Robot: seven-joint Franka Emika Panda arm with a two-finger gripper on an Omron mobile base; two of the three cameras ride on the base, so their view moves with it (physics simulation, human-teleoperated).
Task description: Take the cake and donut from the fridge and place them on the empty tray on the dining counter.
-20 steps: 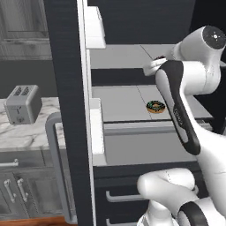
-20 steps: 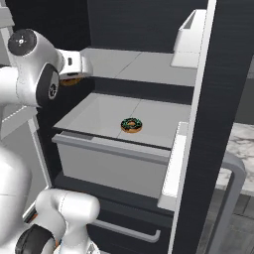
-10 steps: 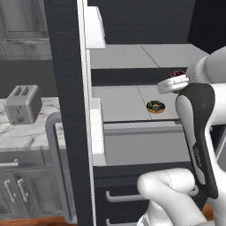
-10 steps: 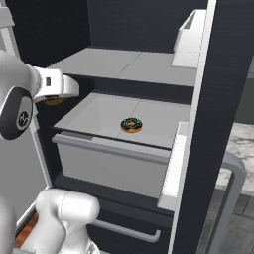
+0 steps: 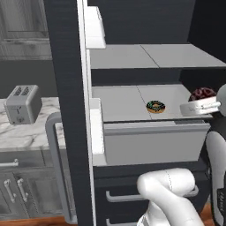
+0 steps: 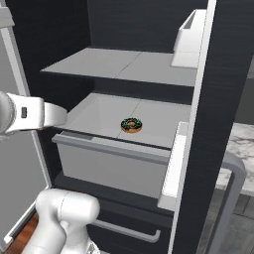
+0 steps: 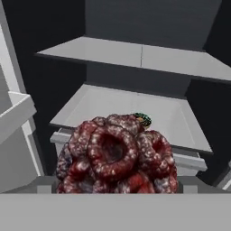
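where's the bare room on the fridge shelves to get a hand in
The upper shelf is bare across its width. On the lower shelf, space lies left and right of the donut. It is clear at the front too; the gripper carries the cake in front of the fridge.

Dark maroon cake [image 7: 117, 155] with bumpy pale-speckled top, donut [image 5: 155, 106] with dark frosting, coloured sprinkles and tan base, black fridge [image 5: 66, 88] with light grey shelves, silver toaster [image 5: 22, 103], white grey-veined counter [image 5: 26, 134]
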